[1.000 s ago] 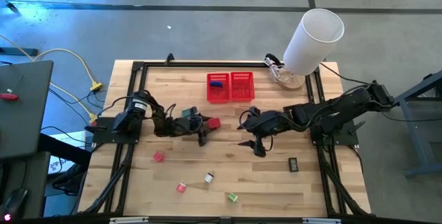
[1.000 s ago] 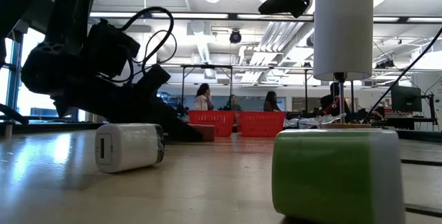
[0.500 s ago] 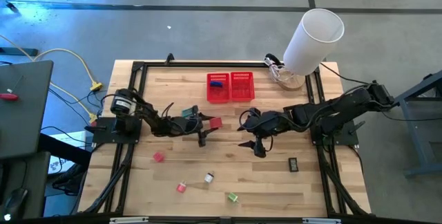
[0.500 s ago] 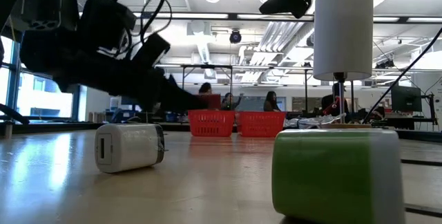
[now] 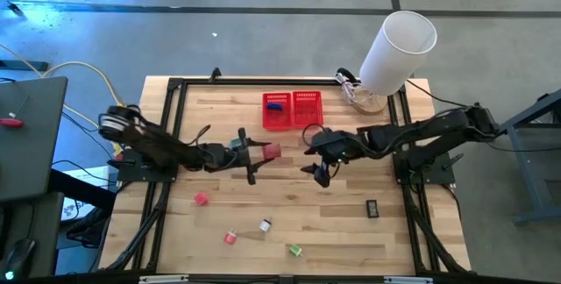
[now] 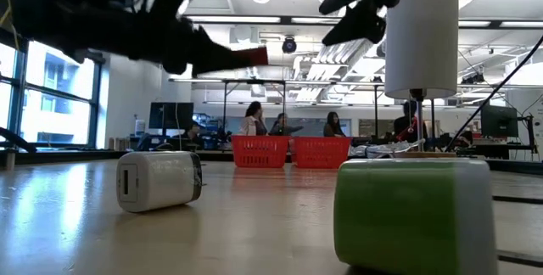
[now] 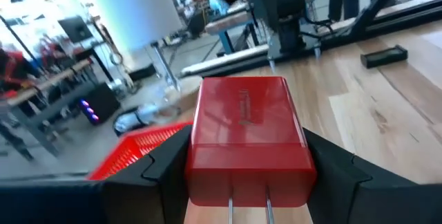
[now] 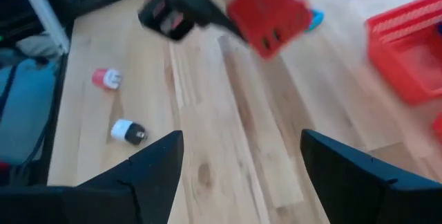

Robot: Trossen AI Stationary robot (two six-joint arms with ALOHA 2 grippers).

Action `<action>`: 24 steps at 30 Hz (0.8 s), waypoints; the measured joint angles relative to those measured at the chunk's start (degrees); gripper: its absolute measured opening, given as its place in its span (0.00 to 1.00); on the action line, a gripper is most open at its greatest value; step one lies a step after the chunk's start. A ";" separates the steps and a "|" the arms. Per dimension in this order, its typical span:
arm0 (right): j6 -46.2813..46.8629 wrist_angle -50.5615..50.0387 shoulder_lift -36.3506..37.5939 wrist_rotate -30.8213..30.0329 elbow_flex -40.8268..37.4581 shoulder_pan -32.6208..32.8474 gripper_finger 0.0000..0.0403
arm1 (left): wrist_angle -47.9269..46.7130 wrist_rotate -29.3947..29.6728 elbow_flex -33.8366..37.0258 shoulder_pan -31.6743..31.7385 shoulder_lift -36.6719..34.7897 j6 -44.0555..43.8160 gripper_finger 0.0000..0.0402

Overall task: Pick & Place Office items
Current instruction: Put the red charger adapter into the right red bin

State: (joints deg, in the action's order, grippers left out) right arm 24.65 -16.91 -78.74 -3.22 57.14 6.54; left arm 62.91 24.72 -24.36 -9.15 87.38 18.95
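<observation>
My left gripper [image 5: 256,155] is shut on a red block [image 7: 245,137] with two metal prongs, held high above the table's middle, on the near side of the two red mesh baskets [image 5: 292,110]. My right gripper [image 5: 320,172] hangs open above the table to the block's right, with nothing between its fingers [image 8: 153,170]. A teal item [image 5: 237,142] lies under my left arm. On the near half of the table lie a pink item [image 5: 201,199], a red-white one [image 5: 230,237], a whitish one [image 5: 265,225], a green one [image 5: 294,250] and a black rectangle [image 5: 372,207]. My left gripper pinches the red block by two opposite side faces [image 7: 195,156] between its two fingers. The fingers lie level and come from the table's left. The block's pronged end [image 7: 248,207] faces back toward the wrist. The block [image 6: 254,55] is lifted clear of the table.
A big white cylinder [image 5: 399,49] stands at the far right corner on a round wooden base. The left basket holds a blue thing [image 5: 275,105]. A dark frame [image 5: 175,87] runs round the table. In the low view people sit in the room beyond.
My left gripper has risen with the red block, which has gone from the table top to hanging clear above it, and the wrist has rolled. My right gripper has drifted a little toward the far edge and has rolled too.
</observation>
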 joint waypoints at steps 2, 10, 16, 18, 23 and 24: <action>-0.70 0.00 -0.86 3.17 0.00 -0.88 0.69 | -1.70 0.94 0.00 -0.71 -2.28 1.51 0.50; -0.37 10.26 -8.76 8.71 0.01 -3.32 0.69 | -5.14 5.24 -0.08 -3.05 -5.77 9.20 0.50; 1.19 17.05 -13.67 12.61 -0.07 -5.42 0.69 | -6.64 6.58 -0.44 -4.43 -5.93 10.45 0.50; 1.51 18.70 -14.67 13.66 -0.01 -5.64 0.69 | -6.90 6.80 -0.44 -5.34 -5.93 12.64 0.50; 2.28 20.65 -15.76 14.76 -0.04 -6.23 0.69 | -7.47 9.12 -0.48 -7.84 -5.93 15.92 0.50; 2.29 21.24 -15.76 14.71 -0.04 -6.39 0.69 | -7.56 9.95 -0.50 -8.43 -5.93 16.46 0.50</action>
State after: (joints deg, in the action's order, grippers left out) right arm 26.94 4.33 -94.50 11.49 57.10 0.15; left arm 55.34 34.67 -24.86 -17.58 81.45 35.41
